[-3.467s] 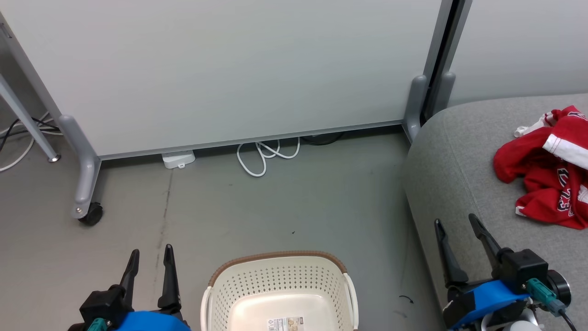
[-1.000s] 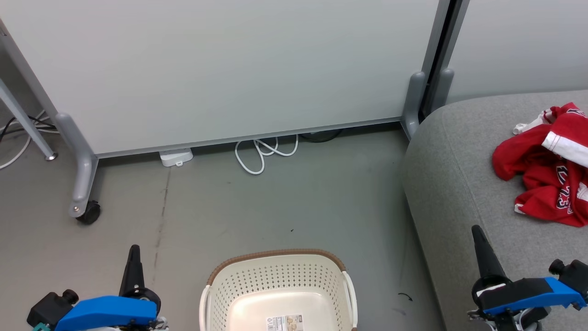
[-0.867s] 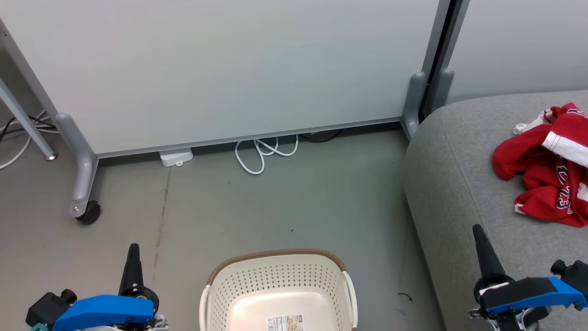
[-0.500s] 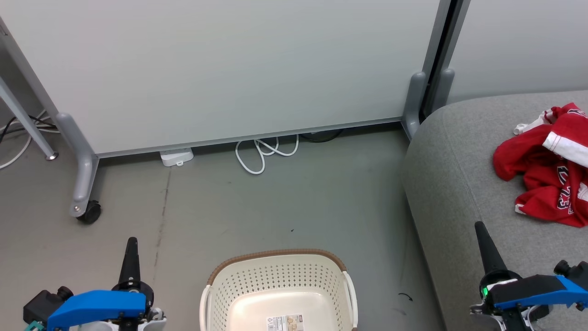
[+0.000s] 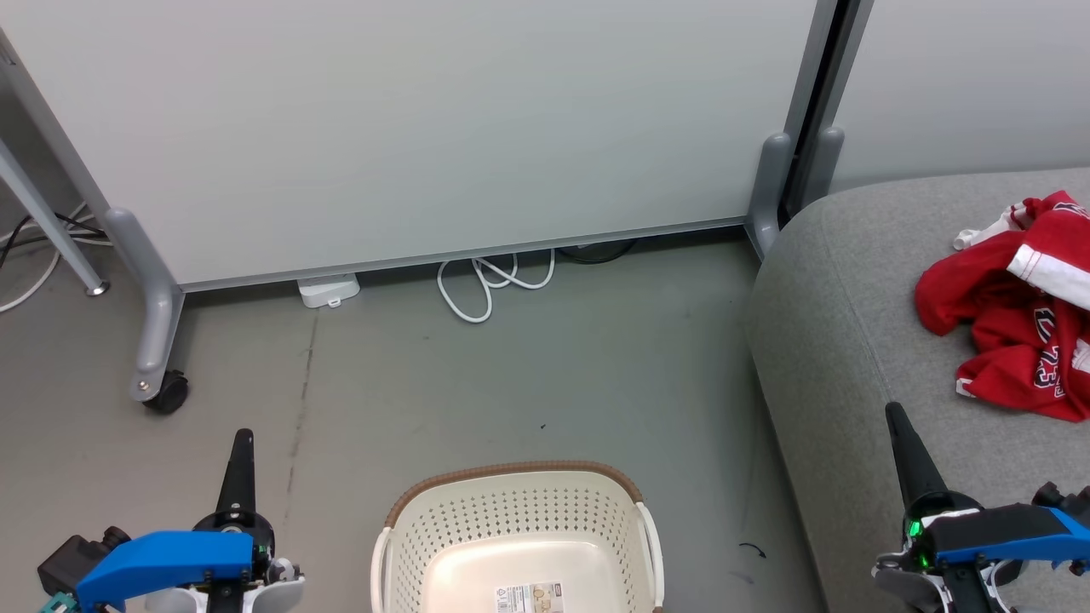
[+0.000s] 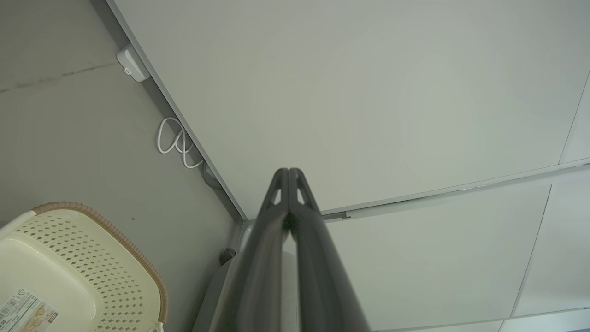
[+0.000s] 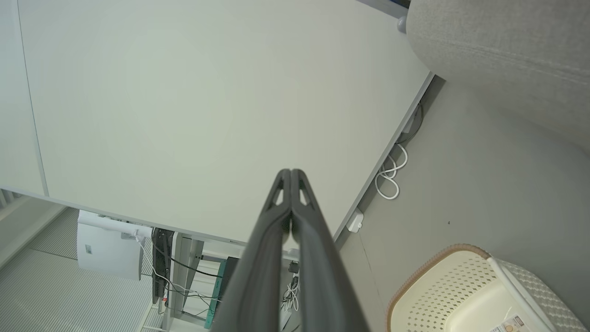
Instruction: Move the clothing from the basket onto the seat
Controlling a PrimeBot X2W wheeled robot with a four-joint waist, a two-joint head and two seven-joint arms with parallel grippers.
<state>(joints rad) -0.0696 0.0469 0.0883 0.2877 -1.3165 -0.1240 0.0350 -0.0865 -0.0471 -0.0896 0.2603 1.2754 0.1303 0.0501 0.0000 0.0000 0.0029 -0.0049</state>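
Two red garments (image 5: 1005, 315) lie heaped on the grey seat (image 5: 834, 340), far right; the near basket (image 5: 519, 511) looks empty, so left gripper (image 5: 243, 443) and right gripper (image 5: 896, 421) rest clenched, grasping nothing.

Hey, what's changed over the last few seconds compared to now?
The left pincer and right pincer, open a few seconds ago, have shut on nothing and rolled edge-on; the right one shifted slightly right. The clothing stays on the seat, and the basket has not moved.
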